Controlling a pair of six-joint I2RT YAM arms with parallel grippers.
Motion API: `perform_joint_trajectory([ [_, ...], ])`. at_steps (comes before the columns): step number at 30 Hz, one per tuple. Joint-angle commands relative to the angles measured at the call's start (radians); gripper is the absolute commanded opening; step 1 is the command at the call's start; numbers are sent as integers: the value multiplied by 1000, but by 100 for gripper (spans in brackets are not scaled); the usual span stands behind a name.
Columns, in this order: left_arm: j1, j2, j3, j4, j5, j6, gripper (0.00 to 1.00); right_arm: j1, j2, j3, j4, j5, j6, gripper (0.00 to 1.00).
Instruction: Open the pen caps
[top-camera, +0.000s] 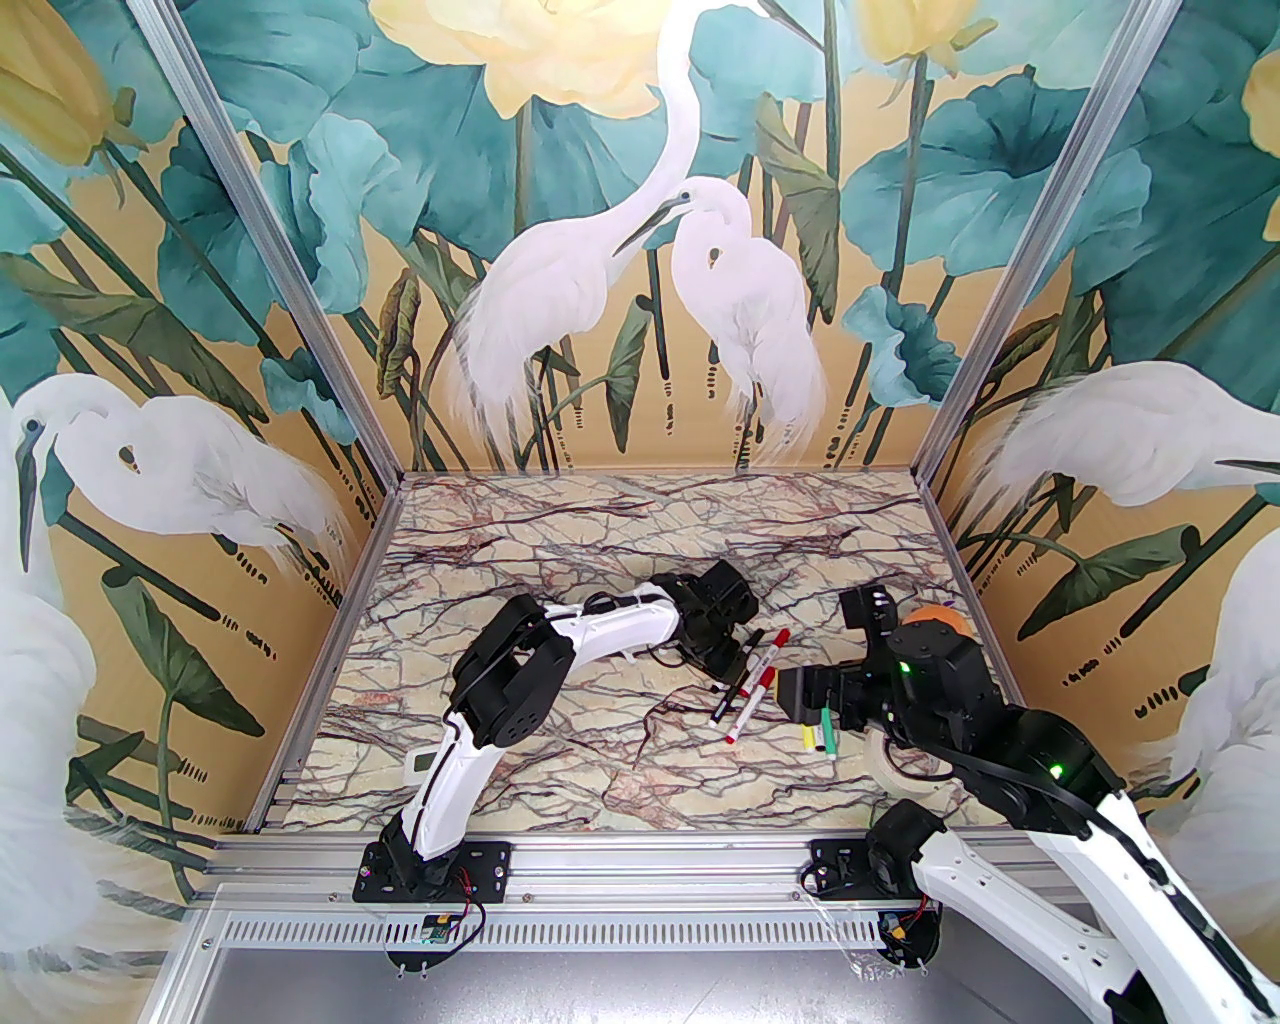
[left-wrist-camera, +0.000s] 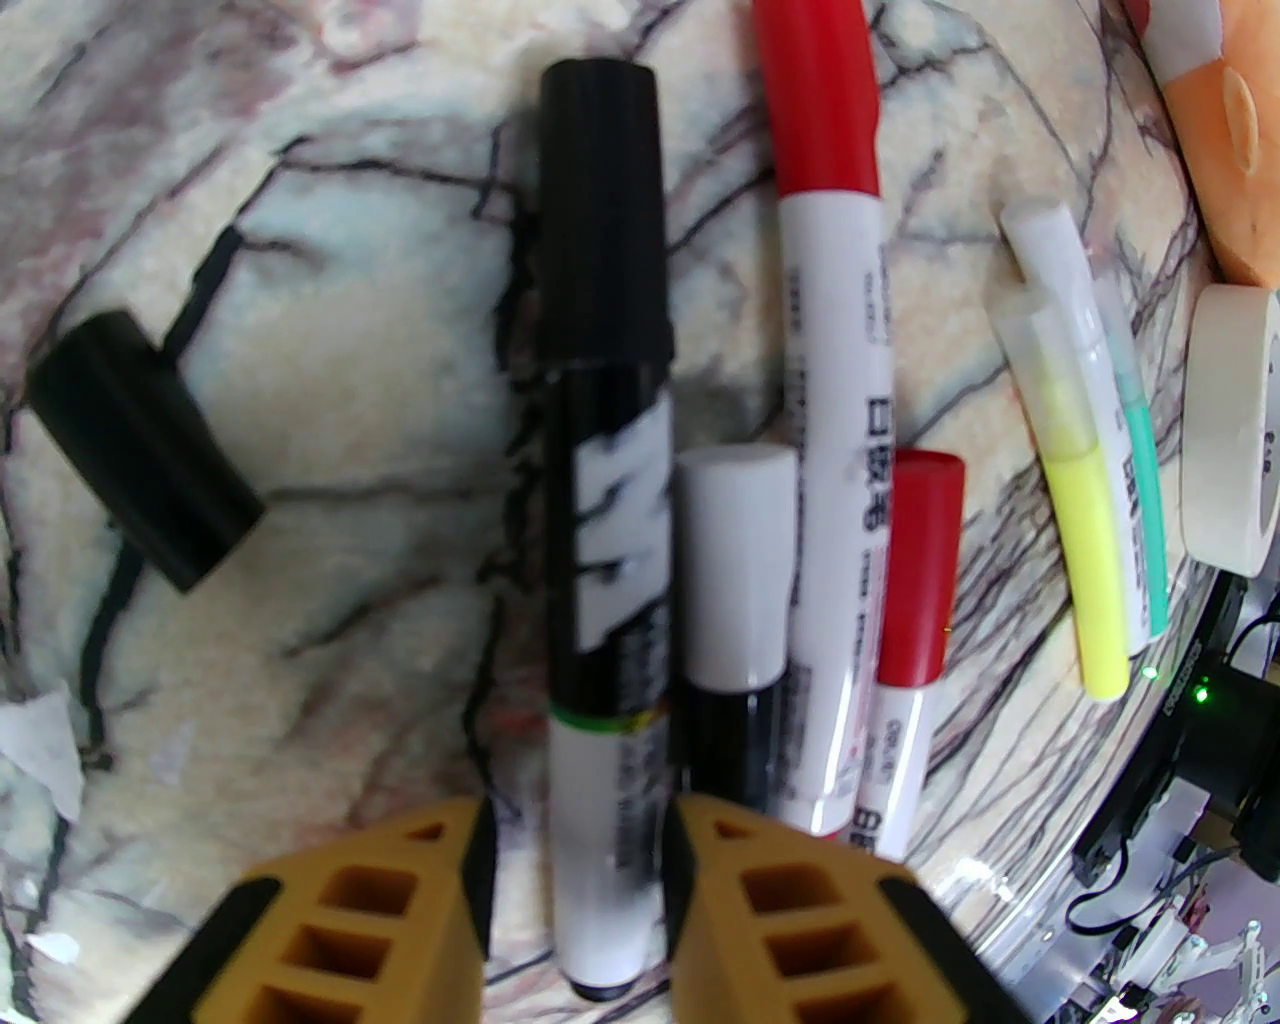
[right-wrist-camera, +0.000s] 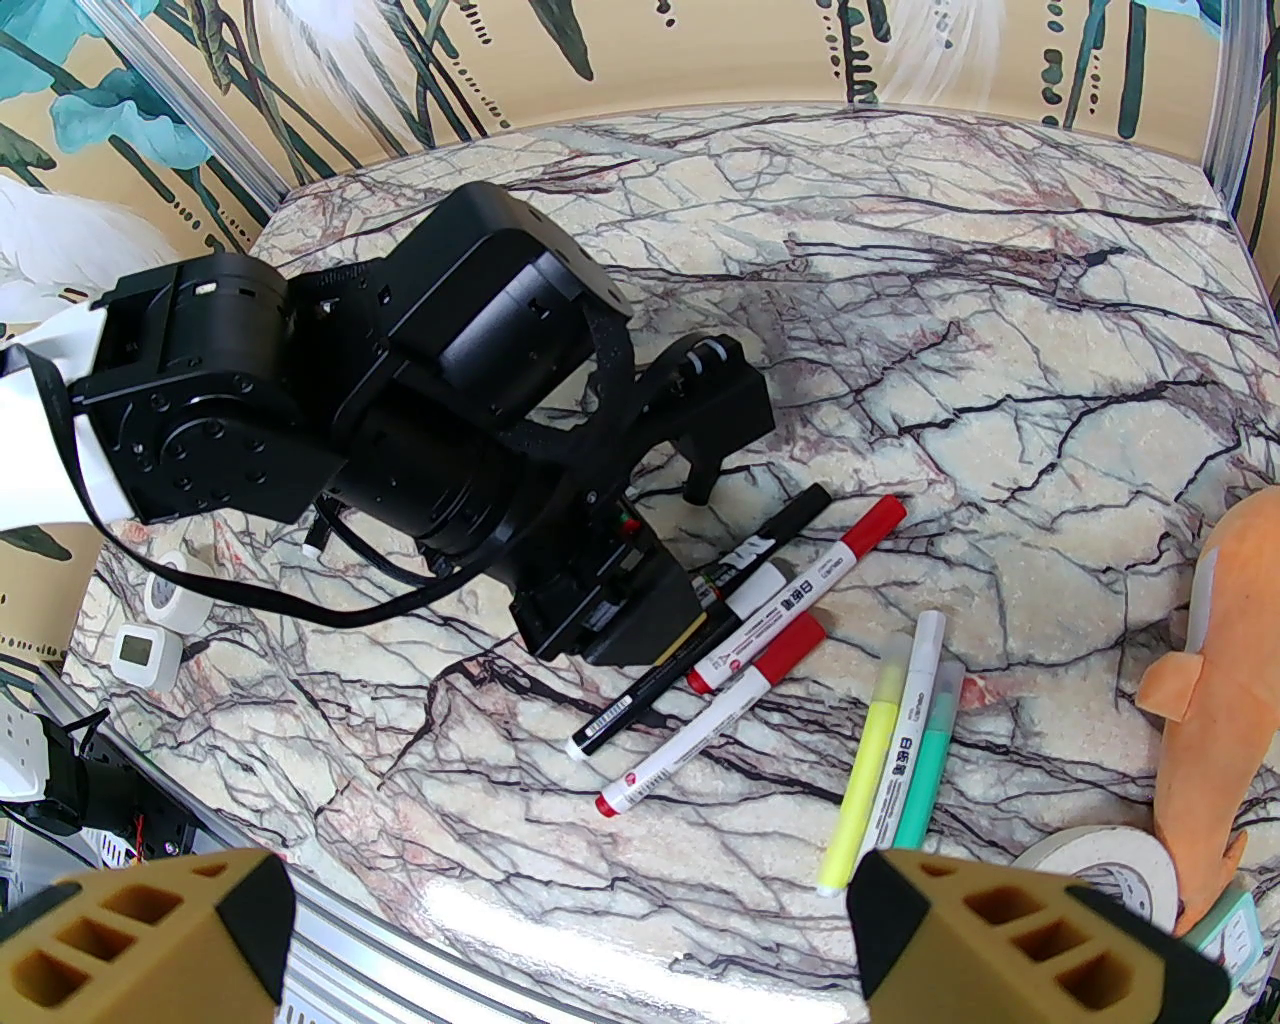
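Near the middle of the tabletop (top-camera: 560, 790), the left pincer (left-wrist-camera: 582, 840) is drawn narrow around the pale lower barrel of a black marker (left-wrist-camera: 610, 520), one pad close on each side, with a sliver of marble showing on the left; no firm clamp is visible. That marker's black cap (left-wrist-camera: 600, 200) is seated at its far end. Beside it lie a white cap (left-wrist-camera: 735, 560) and two red caps (left-wrist-camera: 815, 100) (left-wrist-camera: 920, 565), all on their pens, then the yellow highlighter (left-wrist-camera: 1085, 540) and green highlighter (left-wrist-camera: 1140, 500) with clear caps. A loose black cap (left-wrist-camera: 145, 450) lies well apart to the left. The right pincer (right-wrist-camera: 570, 930) hangs wide open over the near edge.
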Motion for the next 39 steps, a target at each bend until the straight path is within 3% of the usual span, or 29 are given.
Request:
perform_joint_trajectory([
  [1,-2,37,37,-47,-40,19,33,6,0,-16,32,-9,17,99],
  [24,-52,118,120,-166,-284,107,29,6,25,-31,69,-28,33,100],
  [28,-55,122,121,-170,-306,109,24,5,25,-34,69,-30,36,100],
  [35,-54,29,121,-135,-215,88,20,6,22,-34,88,-31,45,100],
  [39,-54,-38,124,-123,-239,93,20,5,14,-36,109,-41,57,99],
])
